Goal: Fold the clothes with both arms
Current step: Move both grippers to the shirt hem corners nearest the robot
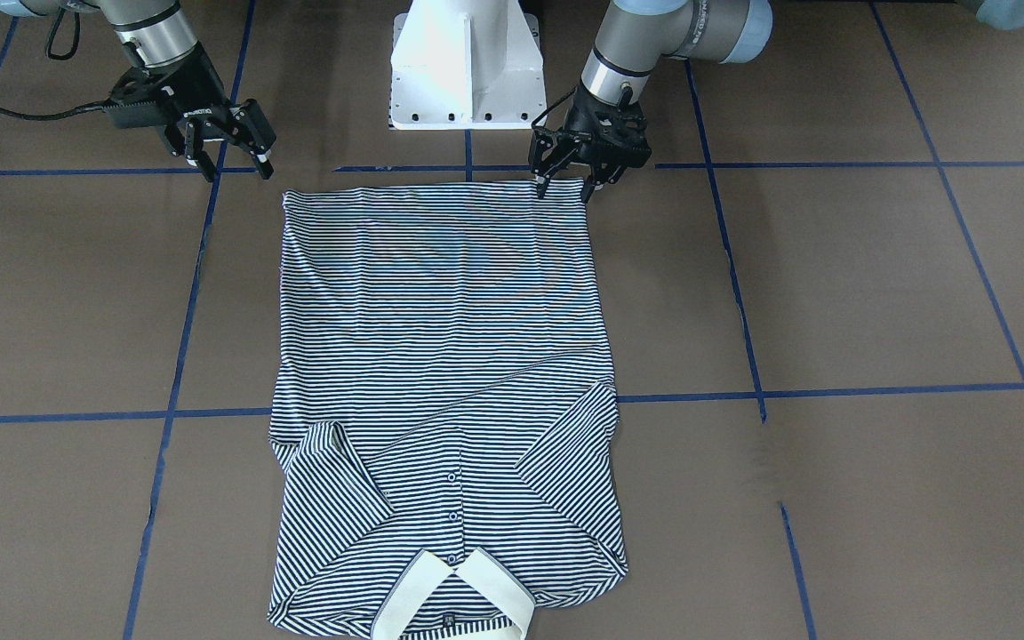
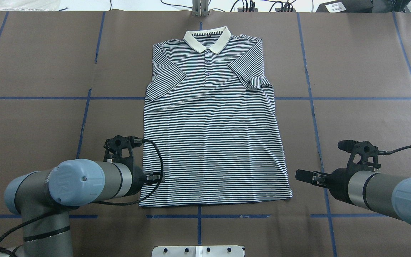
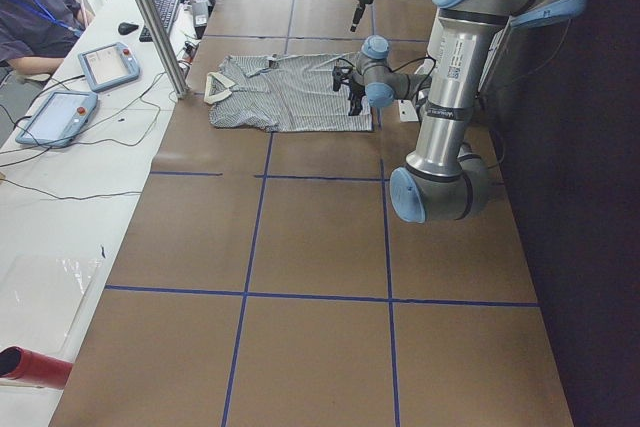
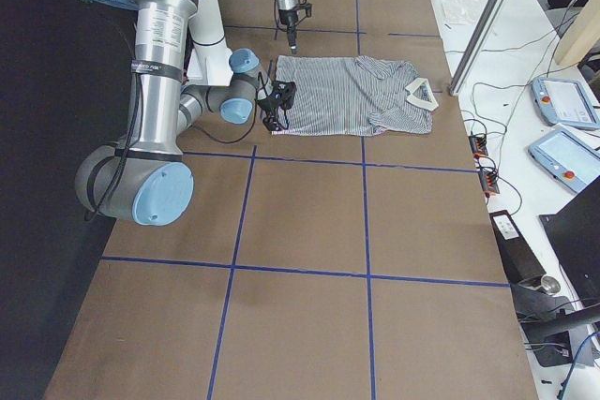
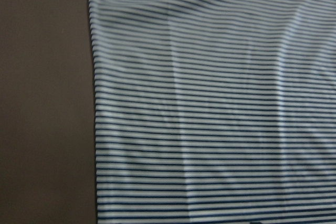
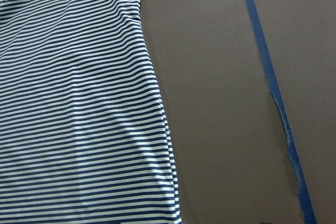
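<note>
Overhead exterior view: the navy-and-white striped polo shirt (image 2: 209, 135) lies flat and face up on the brown counter (image 2: 30, 125). Its cream collar (image 2: 207, 37) is at 12 o'clock, its hem (image 2: 212, 201) is at 6 o'clock nearest the robot, and both short sleeves (image 2: 252, 76) are tucked in over the chest.

The left arm's fingers (image 1: 592, 185) are spread wide and straddle the hem's 7 o'clock corner. They look down at the cloth but grip nothing. The right arm's fingers (image 1: 206, 162) are also spread wide and empty. They hang over bare counter just beside the 5 o'clock corner, off the shirt.

You appear to be setting up the hem-to-collar fold, so even the two sides first. Bring the right fingers in over their corner to match the left. Take both layers of cloth in each pinch, because a single layer would likely peel open on the lift. Raise both corners together, keep the hem taut between them, and carry it straight toward 12 o'clock so the side edges stack. The blue tape lines (image 2: 198, 216) make a handy squareness check.
</note>
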